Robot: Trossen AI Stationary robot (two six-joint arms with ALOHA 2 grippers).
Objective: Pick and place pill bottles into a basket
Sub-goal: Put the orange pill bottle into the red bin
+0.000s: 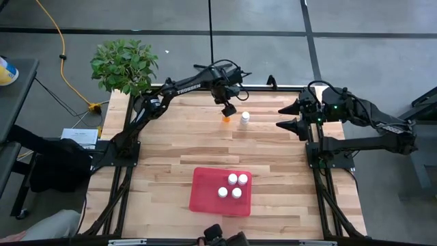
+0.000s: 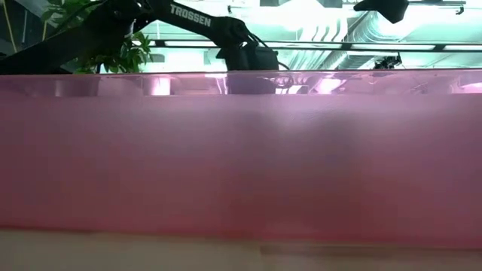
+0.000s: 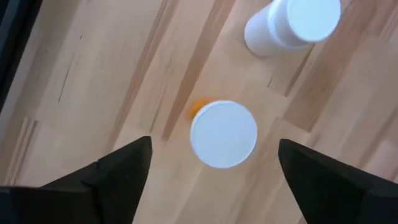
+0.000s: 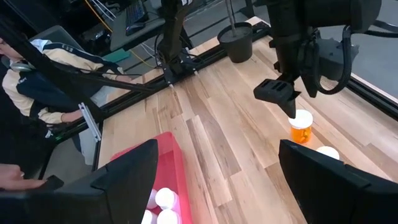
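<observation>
An orange pill bottle (image 1: 226, 120) with a white cap (image 3: 224, 134) stands upright on the wooden table near its far edge. A white bottle (image 1: 244, 119) stands just to its right, also shown in the left wrist view (image 3: 292, 25). My left gripper (image 1: 228, 109) hovers open above the orange bottle, one finger on either side of it and apart from it (image 3: 214, 142). Several white bottles (image 1: 233, 186) stand in the red-pink basket (image 1: 205, 195) near the front edge. My right gripper (image 1: 281, 117) is open and empty at the far right.
A plant in a black pot (image 1: 123, 65) stands at the far left corner, also shown in the right wrist view (image 4: 235, 37). The basket wall (image 2: 241, 158) fills the low view. A person (image 4: 43, 74) sits beyond the table's left side. Bare wood lies between the bottles and the basket.
</observation>
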